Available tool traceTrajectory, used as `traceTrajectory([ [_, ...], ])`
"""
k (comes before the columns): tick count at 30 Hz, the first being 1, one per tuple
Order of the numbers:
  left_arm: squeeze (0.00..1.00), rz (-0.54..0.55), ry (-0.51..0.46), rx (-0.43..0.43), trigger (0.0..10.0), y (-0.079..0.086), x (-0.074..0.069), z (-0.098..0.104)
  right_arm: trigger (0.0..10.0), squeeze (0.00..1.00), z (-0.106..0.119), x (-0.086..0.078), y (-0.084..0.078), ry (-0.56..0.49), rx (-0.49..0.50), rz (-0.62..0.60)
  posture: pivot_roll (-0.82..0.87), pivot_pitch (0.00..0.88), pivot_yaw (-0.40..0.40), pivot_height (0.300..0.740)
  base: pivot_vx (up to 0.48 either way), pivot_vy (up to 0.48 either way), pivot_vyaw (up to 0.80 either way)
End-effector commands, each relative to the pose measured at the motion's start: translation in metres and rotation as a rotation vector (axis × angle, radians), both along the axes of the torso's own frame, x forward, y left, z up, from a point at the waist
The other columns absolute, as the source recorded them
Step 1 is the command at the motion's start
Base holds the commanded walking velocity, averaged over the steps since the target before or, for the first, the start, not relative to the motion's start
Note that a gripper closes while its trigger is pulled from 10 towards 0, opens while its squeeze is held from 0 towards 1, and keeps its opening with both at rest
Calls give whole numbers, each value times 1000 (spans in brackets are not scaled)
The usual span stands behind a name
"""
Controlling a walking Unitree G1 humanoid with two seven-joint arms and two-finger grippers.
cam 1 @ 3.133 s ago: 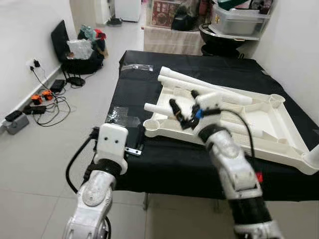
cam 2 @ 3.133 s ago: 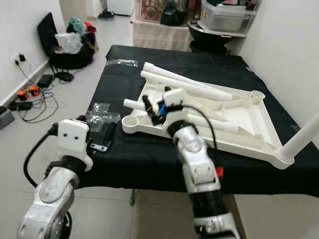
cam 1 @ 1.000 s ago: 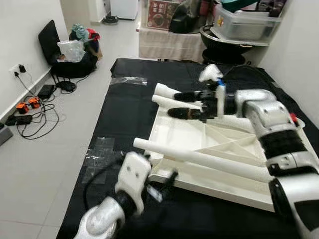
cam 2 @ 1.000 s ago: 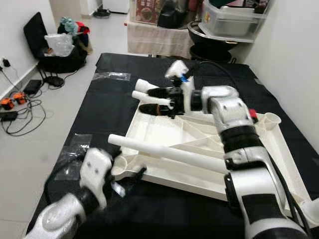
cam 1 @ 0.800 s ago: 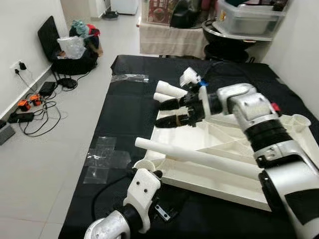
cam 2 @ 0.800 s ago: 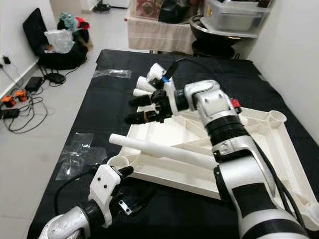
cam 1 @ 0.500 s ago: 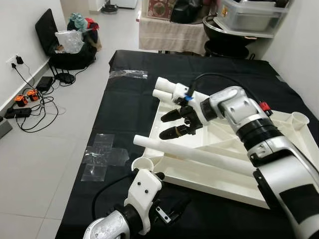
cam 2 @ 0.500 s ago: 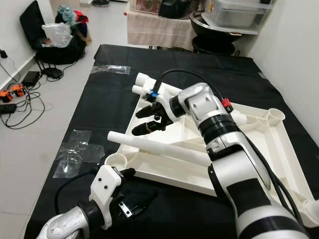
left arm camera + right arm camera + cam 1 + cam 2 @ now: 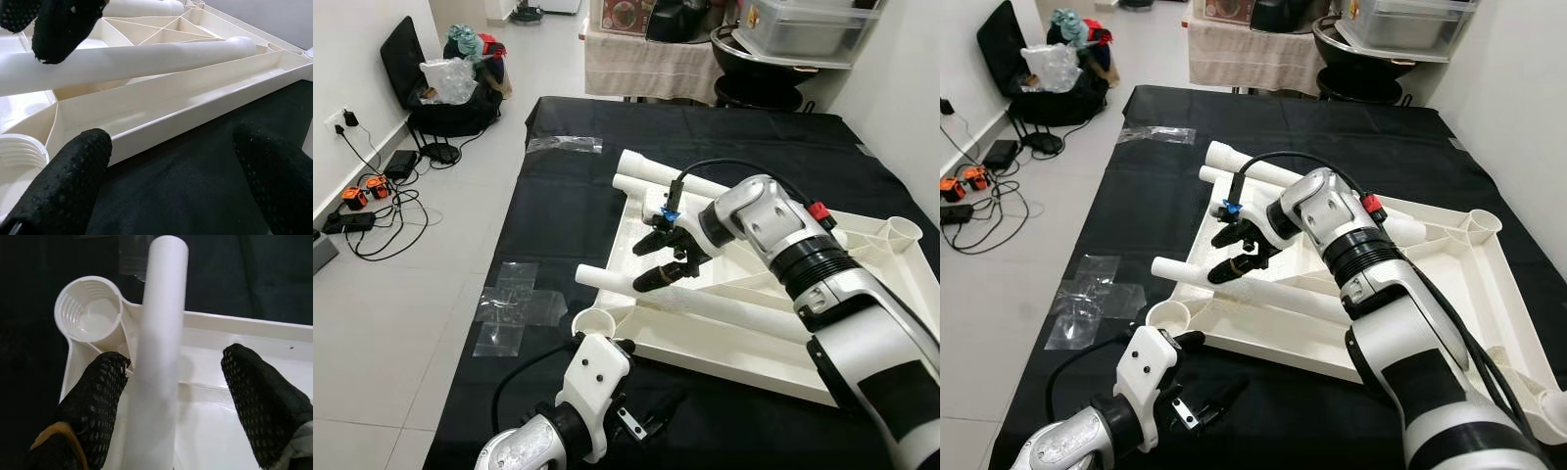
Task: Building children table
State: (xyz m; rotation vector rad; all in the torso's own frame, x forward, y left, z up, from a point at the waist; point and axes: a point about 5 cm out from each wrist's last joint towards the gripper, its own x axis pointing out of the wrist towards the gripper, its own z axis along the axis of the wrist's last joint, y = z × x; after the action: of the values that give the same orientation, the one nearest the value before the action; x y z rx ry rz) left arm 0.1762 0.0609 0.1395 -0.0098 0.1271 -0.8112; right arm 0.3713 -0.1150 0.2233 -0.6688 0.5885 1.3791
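Observation:
A white plastic table top (image 9: 705, 345) lies upside down on a black cloth. A loose white leg (image 9: 744, 313) rests across its front part, and two more legs (image 9: 651, 168) lie at the back. My right gripper (image 9: 643, 266) is open just above the front leg's left end. In the right wrist view the leg (image 9: 159, 347) runs between the black fingers (image 9: 98, 396), untouched, beside a threaded corner socket (image 9: 88, 313). My left gripper (image 9: 1206, 367) is open, low over the cloth just before the top's front rim (image 9: 186, 117).
Strips of clear tape lie on the cloth at the left edge and another strip (image 9: 566, 145) at the back. Cables and plugs (image 9: 372, 201) lie on the floor at left. Bins and a cloth-draped shelf (image 9: 803, 29) stand behind the table.
My right gripper has come down to the front leg's left end, staying open. My left gripper has come down to the front rim.

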Motion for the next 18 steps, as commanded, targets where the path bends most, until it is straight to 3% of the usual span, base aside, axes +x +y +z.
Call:
traceTrajectory([
  [1, 0, -15, -10, 1, 10000, -1, -2, 1, 10000, 0, -2, -1, 0, 4, -21, 30, 45, 100, -117, 740, 0, 0, 0],
  [6, 0, 17, -49, -25, 10000, -2, 3, 10, 10000, 0, -7, 0, 1, -18, -50, 19, 47, 87, -122, 740, 0, 0, 0],
  [9, 0, 54, -108, -66, 10000, -1, 12, 25, 10000, 0, -15, 0, 3, -21, -83, -4, 45, 82, -124, 740, 0, 0, 0],
  [13, 0, 67, -130, -36, 10000, 1, 15, 25, 10000, 0, -19, -2, 4, -3, -103, 17, 44, 82, -127, 740, 0, 0, 0],
  [18, 0, 83, -120, -64, 10000, -1, 17, 26, 10000, 0, -25, -5, 1, 6, -135, 49, 34, 82, -135, 740, 0, 0, 0],
])
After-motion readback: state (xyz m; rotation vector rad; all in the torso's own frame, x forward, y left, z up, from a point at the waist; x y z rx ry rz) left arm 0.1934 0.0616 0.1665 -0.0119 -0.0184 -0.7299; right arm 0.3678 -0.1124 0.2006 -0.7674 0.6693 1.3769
